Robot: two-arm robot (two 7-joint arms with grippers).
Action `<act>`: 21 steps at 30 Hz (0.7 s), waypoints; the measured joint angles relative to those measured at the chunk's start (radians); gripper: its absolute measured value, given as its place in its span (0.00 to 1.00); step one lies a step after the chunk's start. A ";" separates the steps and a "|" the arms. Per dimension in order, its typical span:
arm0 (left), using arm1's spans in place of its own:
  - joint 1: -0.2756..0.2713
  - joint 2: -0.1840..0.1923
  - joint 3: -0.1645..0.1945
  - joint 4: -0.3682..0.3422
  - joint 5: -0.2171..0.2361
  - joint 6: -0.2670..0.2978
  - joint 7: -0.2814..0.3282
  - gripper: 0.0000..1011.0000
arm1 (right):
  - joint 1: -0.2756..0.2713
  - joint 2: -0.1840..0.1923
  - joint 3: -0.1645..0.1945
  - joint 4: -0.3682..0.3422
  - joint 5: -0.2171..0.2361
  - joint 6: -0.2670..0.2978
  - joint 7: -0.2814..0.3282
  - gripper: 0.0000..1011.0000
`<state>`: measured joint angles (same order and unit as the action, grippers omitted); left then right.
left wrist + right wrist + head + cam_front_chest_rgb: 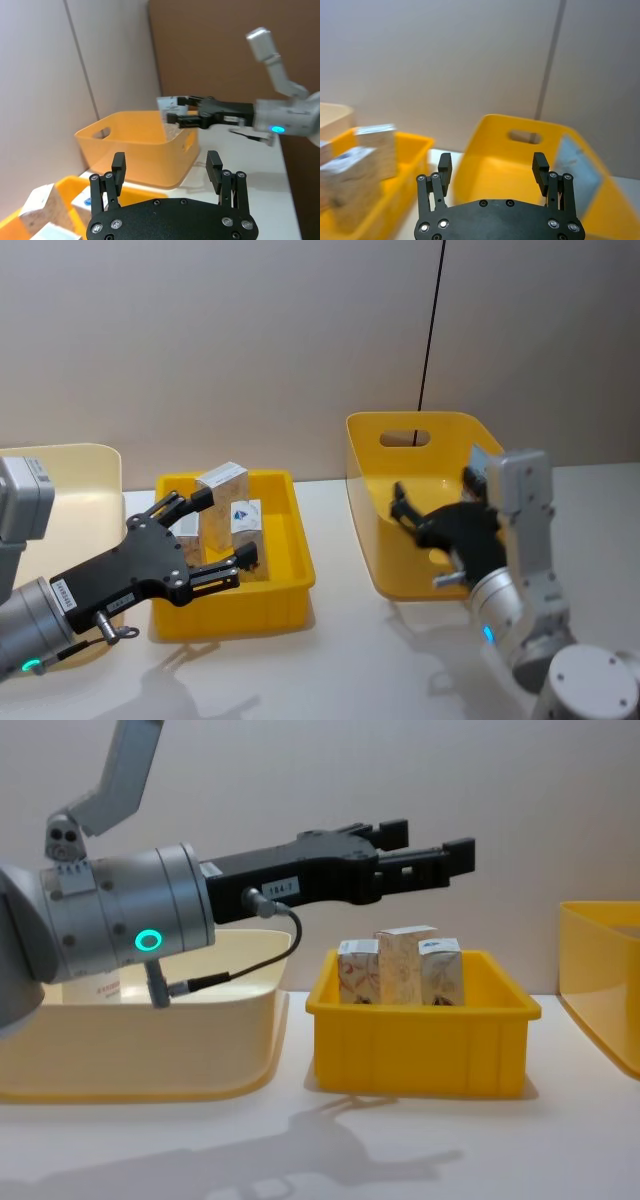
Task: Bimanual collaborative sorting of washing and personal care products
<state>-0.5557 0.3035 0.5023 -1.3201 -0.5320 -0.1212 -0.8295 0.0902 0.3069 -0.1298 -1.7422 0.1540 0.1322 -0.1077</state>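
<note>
Three bins stand on the white table: a cream bin (pixel 70 462) at the robot's far left, a shallow yellow bin (pixel 420 1045) in the middle, and a tall yellow bin (pixel 400 455) with a handle slot on the right.

Three small white cartons (pixel 405 965) with an orange-brown pattern stand upright, close together, in the shallow bin. One carries a small blue mark, but I cannot read its print.

One light-blue flat packet (pixel 574 167) leans against the inner wall of the tall bin, its top poking above the rim. Its lettering is too faint to make out.

The left gripper (pixel 166 164) hangs above the cartons with its fingers spread apart and nothing between them. A small white sticker on that arm has digits I cannot read.

The right gripper (pixel 492 166) hovers at the mouth of the tall bin, near the packet but clear of it. It too is spread wide and empty.
</note>
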 joint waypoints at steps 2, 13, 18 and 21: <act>0.012 0.003 -0.002 -0.012 0.013 0.005 0.030 0.99 | -0.017 0.005 -0.016 -0.005 0.022 -0.016 0.028 0.99; 0.066 0.016 -0.010 -0.064 0.069 0.028 0.168 0.99 | -0.083 0.024 -0.076 -0.020 0.105 -0.078 0.138 0.99; 0.090 0.022 -0.014 -0.087 0.094 0.039 0.230 0.99 | -0.102 0.030 -0.094 -0.025 0.130 -0.096 0.170 0.99; 0.105 0.026 -0.016 -0.102 0.110 0.046 0.271 0.99 | -0.104 0.031 -0.096 -0.025 0.133 -0.098 0.174 0.99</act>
<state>-0.4503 0.3295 0.4862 -1.4221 -0.4219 -0.0755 -0.5584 -0.0140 0.3376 -0.2256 -1.7674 0.2870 0.0342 0.0660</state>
